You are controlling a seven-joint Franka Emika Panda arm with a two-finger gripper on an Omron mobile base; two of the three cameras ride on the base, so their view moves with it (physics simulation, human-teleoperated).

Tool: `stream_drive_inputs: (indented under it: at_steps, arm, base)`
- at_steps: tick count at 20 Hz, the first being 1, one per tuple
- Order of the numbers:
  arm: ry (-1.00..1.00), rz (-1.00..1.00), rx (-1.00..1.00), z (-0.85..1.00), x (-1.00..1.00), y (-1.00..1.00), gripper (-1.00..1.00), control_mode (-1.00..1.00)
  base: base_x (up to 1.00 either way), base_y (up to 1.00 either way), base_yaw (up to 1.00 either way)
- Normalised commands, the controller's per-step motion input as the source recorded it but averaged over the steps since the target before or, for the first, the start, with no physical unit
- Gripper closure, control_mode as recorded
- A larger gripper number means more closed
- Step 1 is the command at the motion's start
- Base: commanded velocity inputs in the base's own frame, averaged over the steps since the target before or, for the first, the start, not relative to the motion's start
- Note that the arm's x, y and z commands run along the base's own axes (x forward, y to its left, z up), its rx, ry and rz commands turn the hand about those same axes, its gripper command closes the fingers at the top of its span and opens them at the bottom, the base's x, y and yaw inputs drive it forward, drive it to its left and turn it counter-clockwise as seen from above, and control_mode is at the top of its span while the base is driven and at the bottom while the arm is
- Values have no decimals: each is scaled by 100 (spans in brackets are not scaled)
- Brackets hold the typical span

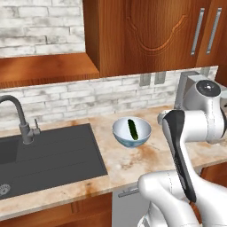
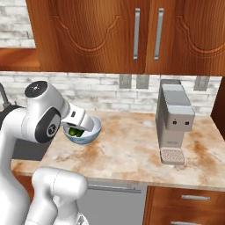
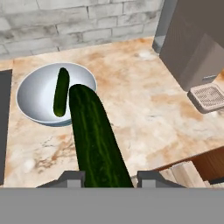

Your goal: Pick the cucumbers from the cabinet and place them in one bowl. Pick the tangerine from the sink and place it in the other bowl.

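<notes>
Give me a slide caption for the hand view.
Hand shut on a second cucumber, poised beside the pale blue bowl already holding one cucumber.

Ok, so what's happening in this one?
The arm's tool is shut on a cucumber, carrying it over the counter near the pale blue bowl. Another cucumber already lies inside that bowl. The sink sits to one side, and no tangerine can be seen in the part of it on camera.

Glossy white arm (image 1: 201,122), black joint bands, rounded segments
</notes>
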Motion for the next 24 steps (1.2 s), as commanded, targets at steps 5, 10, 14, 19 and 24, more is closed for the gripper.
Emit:
stream_drive_inputs:
  at_steps: [5,10,14,19,24]
  arm:
    - [0,0,0,0,0,0,100,-100]
    - [-6,0,9,-40,-6,4,100,-100]
    - [-21,0,13,-58,4,11,100,-100]
    - [-17,0,10,-51,24,0,100,-100]
    - [1,-9,1,-6,58,0,100,-100]
  base:
    - [0,0,0]
    - [0,0,0]
    - [0,0,0]
    - [0,0,0]
    - [0,0,0]
